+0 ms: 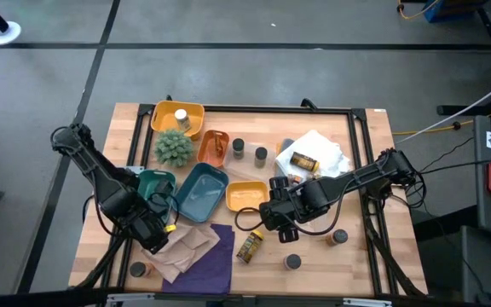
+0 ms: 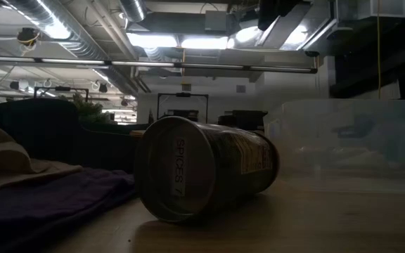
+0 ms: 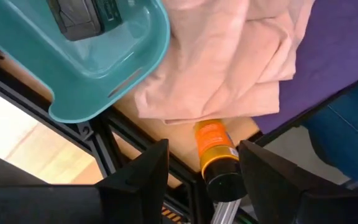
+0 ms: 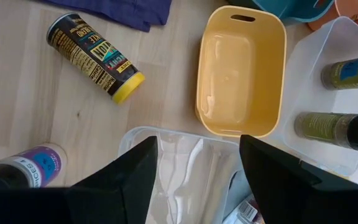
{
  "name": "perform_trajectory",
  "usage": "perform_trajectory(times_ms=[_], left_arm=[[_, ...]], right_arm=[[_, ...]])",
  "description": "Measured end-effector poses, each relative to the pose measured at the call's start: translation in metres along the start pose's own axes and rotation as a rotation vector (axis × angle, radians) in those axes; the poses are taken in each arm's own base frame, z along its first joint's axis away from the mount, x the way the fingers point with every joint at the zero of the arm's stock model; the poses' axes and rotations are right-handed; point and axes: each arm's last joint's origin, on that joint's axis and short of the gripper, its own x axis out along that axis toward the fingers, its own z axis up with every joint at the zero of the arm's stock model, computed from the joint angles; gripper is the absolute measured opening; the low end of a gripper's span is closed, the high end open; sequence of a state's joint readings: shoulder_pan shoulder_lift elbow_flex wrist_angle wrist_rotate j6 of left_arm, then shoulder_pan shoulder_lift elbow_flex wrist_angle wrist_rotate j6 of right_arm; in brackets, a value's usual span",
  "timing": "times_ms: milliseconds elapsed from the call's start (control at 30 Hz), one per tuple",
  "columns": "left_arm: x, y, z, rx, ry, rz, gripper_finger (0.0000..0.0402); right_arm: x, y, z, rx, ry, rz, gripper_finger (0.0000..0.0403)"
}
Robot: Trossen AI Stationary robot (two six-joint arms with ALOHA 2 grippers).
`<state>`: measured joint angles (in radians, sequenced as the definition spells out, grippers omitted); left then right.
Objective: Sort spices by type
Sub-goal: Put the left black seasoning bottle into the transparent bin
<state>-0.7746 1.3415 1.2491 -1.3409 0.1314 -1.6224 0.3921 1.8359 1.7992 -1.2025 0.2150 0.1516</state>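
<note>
The right gripper (image 1: 273, 215), fingers open and empty, hovers just beside the small yellow tray (image 1: 247, 196), choosing its next jar; next it must descend over the yellow-lidded jar (image 1: 250, 246) lying below that tray, long axis slanting, lid toward the tray. The left gripper (image 1: 153, 236), fingers open, waits by the teal tray (image 1: 155, 181)
</note>
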Motion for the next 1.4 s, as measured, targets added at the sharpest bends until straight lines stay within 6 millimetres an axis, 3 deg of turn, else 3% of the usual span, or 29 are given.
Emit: perform_trajectory(times_ms=[533, 767, 933, 1200, 1400], left_arm=[[0.000, 0.001, 0.000, 0.056, -0.013, 0.014, 0.0181], [0.004, 0.004, 0.001, -0.032, -0.014, 0.085, 0.0231], [0.005, -0.004, -0.001, -0.022, 0.038, 0.023, 0.0253], [0.012, -0.023, -0.028, 0.043, 0.106, -0.126, 0.0255], [0.029, -0.033, -0.050, 0.114, 0.124, -0.120, 0.0255]], right_arm=[[0.000, 0.000, 0.000, -0.001, 0.001, 0.000, 0.0230], [0.000, 0.000, 0.000, -0.002, 0.001, 0.000, 0.0230], [0.000, 0.000, 0.000, -0.002, 0.002, -0.001, 0.0230], [0.000, 0.000, 0.000, -0.002, 0.002, -0.001, 0.0230], [0.000, 0.000, 0.000, -0.002, 0.001, -0.001, 0.0230]])
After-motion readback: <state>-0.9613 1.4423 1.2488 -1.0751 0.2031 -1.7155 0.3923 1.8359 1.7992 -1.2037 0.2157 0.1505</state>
